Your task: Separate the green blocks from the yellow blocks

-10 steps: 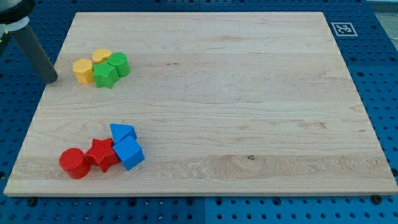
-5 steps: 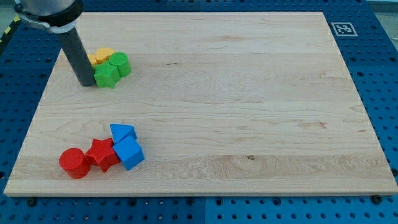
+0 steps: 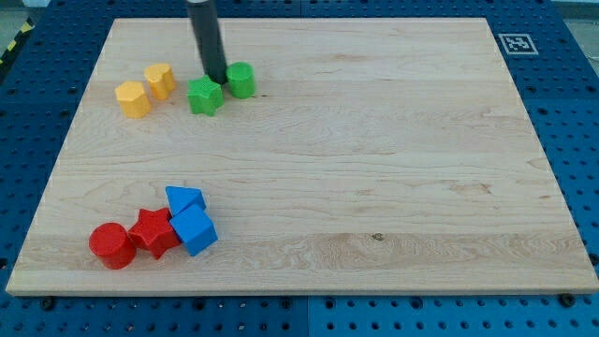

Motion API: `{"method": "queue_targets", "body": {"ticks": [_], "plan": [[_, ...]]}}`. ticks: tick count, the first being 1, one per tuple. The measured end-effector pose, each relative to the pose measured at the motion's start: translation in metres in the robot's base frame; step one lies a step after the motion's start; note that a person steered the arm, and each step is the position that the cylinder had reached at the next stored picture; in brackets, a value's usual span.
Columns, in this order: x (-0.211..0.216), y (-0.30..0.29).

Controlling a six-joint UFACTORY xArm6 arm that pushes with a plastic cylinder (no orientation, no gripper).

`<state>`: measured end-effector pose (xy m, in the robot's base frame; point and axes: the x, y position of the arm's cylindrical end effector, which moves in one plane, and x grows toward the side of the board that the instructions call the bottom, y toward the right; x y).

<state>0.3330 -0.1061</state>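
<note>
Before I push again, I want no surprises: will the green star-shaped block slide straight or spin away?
The green star-shaped block looks rigid and squat, so it likely slides without tipping. My tip sits at its upper right, off-centre, so it may rotate. Its points may deflect contact.

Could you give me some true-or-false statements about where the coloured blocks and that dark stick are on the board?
1. My tip sits between the green star block and the green round block. True.
2. The two yellow blocks touch the green ones. False: a gap separates them.
3. The red cylinder lies at the view's top right. False: bottom left.
4. The blue blocks sit beside the red star. True.
</note>
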Motion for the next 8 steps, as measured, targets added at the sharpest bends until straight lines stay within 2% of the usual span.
{"method": "queue_targets", "body": {"ticks": [2,3,4,5,6,8], "plan": [[0.015,0.069],[0.015,0.067],[0.004,0.032],[-0.003,0.04],[0.002,0.066],[0.039,0.071]]}}
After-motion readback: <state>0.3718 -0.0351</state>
